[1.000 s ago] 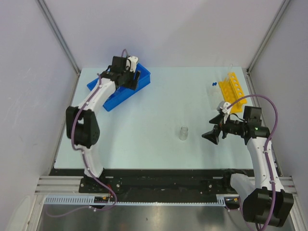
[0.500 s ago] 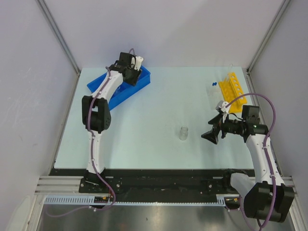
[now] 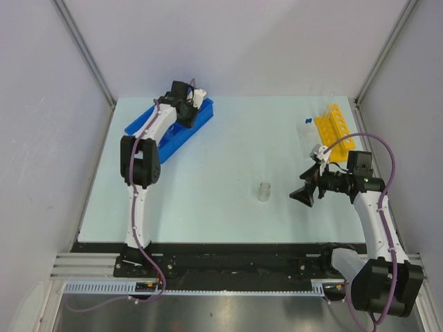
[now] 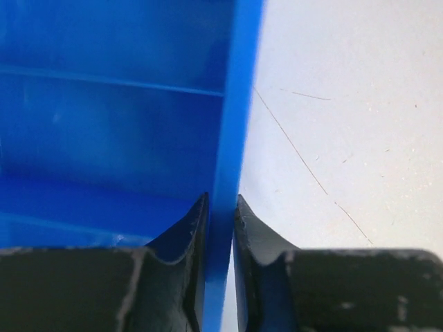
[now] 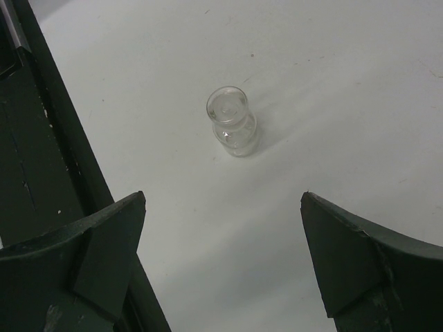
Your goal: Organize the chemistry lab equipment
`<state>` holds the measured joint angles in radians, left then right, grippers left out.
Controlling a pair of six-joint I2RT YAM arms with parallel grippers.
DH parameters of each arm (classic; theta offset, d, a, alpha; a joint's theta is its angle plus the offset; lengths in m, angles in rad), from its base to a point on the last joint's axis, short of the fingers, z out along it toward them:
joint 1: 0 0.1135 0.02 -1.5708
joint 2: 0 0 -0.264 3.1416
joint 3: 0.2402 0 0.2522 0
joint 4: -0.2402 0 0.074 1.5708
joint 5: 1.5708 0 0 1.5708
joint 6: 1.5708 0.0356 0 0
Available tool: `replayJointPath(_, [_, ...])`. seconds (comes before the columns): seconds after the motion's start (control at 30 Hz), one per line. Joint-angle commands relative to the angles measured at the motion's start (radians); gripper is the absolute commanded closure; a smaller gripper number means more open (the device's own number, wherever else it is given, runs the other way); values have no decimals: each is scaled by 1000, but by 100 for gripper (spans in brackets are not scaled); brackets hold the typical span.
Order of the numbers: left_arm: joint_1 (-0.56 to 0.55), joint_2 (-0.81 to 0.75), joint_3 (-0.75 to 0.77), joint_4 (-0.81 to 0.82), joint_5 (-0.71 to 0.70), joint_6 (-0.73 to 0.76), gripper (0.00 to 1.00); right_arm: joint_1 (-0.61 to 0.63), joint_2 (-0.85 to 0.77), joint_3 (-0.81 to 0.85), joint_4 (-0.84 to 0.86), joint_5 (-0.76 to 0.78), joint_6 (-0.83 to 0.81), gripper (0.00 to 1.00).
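Observation:
The blue divided tray (image 3: 202, 116) lies at an angle at the table's back left. My left gripper (image 3: 188, 104) is shut on its right wall. In the left wrist view the gripper (image 4: 221, 199) has one finger inside the tray (image 4: 234, 104) and one outside, pinching the thin rim. A small clear glass vial (image 3: 264, 191) stands upright mid-table. My right gripper (image 3: 303, 196) hovers open just to its right. From the right wrist, the vial (image 5: 232, 128) is ahead of the wide-apart gripper (image 5: 223, 197), not between the fingers. The yellow holed rack (image 3: 336, 131) lies at the back right.
Two small blue caps (image 3: 305, 122) show left of the rack, with a faint clear plate (image 3: 309, 142) below them. Grey walls close in the table on the left, back and right. A dark rail runs along the near edge.
My left gripper has closed on the tray's wall while the arm came down, and the tray has turned slightly. The right gripper has stayed open in place.

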<state>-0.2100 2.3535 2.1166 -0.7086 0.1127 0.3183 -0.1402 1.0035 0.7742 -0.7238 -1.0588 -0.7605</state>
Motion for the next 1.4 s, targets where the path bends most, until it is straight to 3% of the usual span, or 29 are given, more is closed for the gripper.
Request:
replayJointPath(0.0, [1, -46, -23, 18, 51, 28, 82, 2, -6, -1, 17, 2, 3, 0])
replayJointPath(0.2, [-9, -160, -131, 50, 71, 54, 84, 7, -20, 0, 18, -3, 3, 0])
replayJointPath(0.57, [-89, -454, -547, 139, 122, 110, 84, 24, -43, 0, 18, -6, 3, 0])
replayJointPath(0.77, [-169, -620, -785, 230, 122, 65, 83, 27, -51, 0, 20, -4, 4, 0])
replayJointPath(1.07, [-305, -692, -920, 293, 59, -51, 81, 27, -63, -1, 18, -1, 7, 0])
replayJointPath(1.27, [-350, -708, -963, 330, 9, -103, 70, 27, -68, 0, 20, -3, 4, 0])
replayJointPath(1.37, [-350, -738, -977, 342, -11, -142, 59, 27, -68, -1, 18, 0, 4, 0])
